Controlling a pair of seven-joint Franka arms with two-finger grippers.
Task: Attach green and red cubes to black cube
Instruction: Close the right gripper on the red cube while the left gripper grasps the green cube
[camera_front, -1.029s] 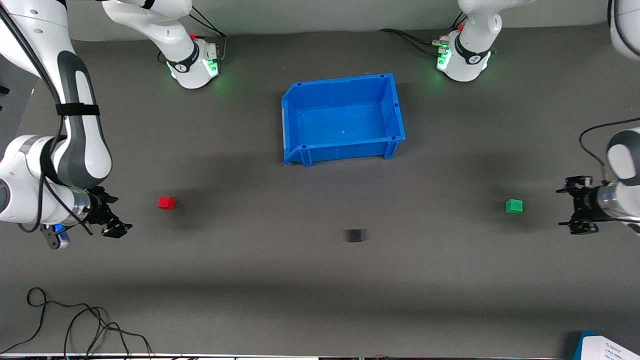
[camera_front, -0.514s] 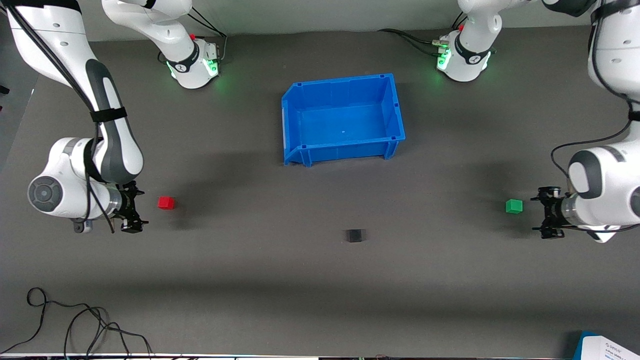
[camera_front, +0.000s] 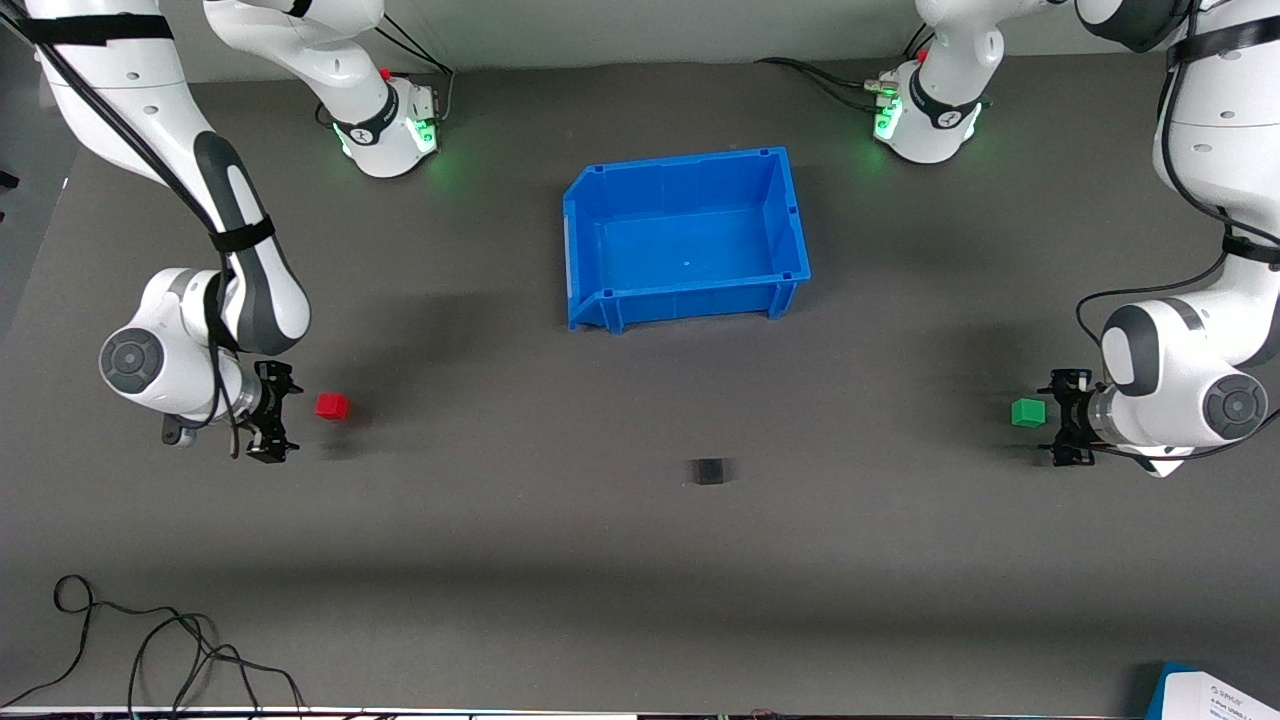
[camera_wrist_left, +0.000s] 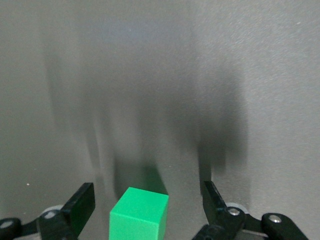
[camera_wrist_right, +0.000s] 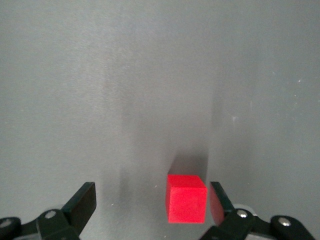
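The red cube (camera_front: 332, 406) lies on the desk (camera_front: 560, 560) toward the right arm's end, and the green cube (camera_front: 1028, 412) lies toward the left arm's end. The black cube (camera_front: 709, 471) sits between them, a little nearer to the front camera and well apart from both. This layout gives each arm its own cube to bring inward to the middle one. A blue bin (camera_front: 790, 225) stands farther from the camera than all three cubes and seems to play no part now.

The right gripper (camera_front: 272, 425) is low, just beside the red cube, with its jaws open. In the right wrist view the red cube (camera_wrist_right: 186, 197) is close to one finger (camera_wrist_right: 218, 202) and not centred, so I think a small sideways correction is needed before closing.

The left gripper (camera_front: 1066, 431) is low, just beside the green cube, jaws open too. In the left wrist view the green cube (camera_wrist_left: 139, 218) sits between the two fingers (camera_wrist_left: 80, 206), nearer to the middle, which suits a clean pinch.

Neither cube is gripped yet, and I judge the task to be at the approach step.
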